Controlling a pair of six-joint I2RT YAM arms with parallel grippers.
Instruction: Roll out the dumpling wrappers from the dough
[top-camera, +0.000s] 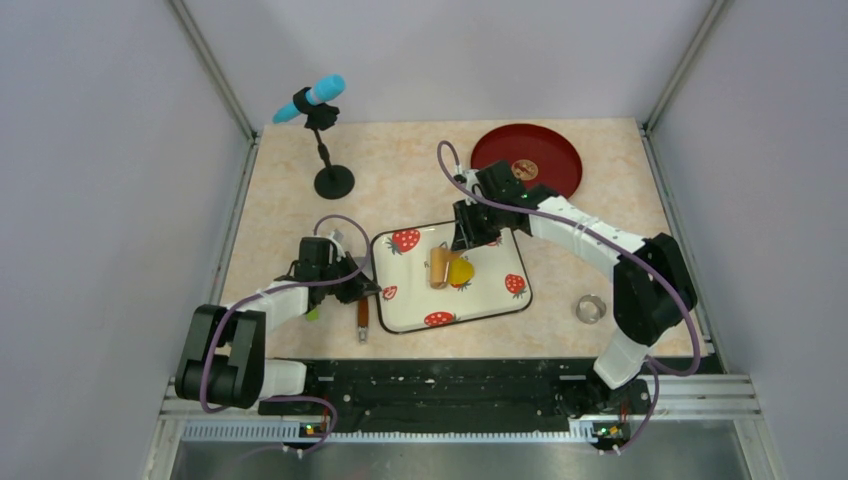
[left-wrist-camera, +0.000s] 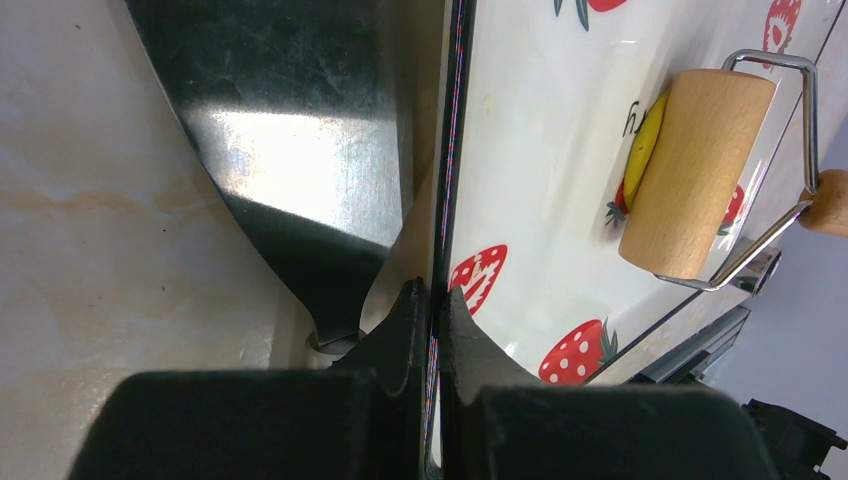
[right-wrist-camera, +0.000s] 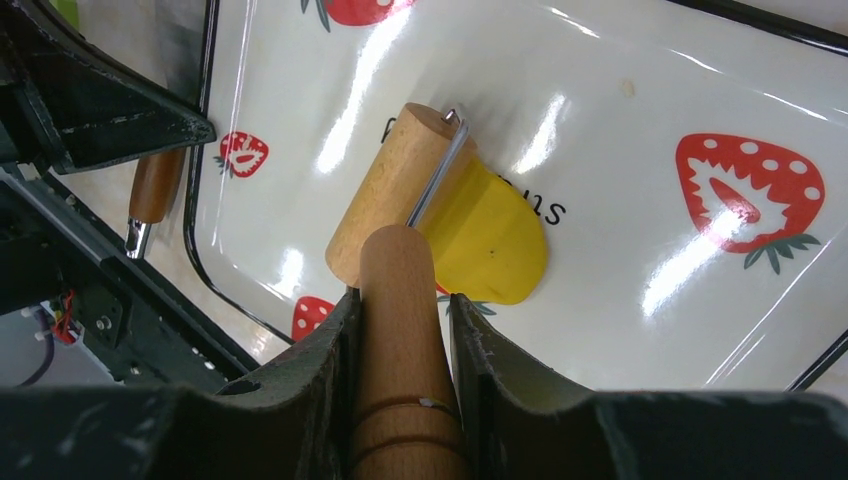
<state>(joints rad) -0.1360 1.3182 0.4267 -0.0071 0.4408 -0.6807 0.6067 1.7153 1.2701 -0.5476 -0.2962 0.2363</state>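
The dough lies mid-tray as a flattened yellow patch, thick and lopsided. The roller rests on its left edge, so part of it is under the wood and most pokes out to the right. The right gripper pinches the roller's wooden handle between both fingers, reaching in over the far part of the tray. The left gripper has its fingers pressed together on the tray's left rim, pinning it. Rolling looks barely begun, and no round wrapper shows yet. The main risk, I judge, is the soft dough sticking to the roller and lifting or wrapping round it instead of spreading, since the glossy tray gives it little hold. Uneven pressure through the handle could tilt the roller and leave a wedge, thin on one side. A hard stroke could drag the tray if the thin rim slips from the pinch, or shove the dough towards the rim. The scraper lies just beside the left gripper, near enough to be knocked.
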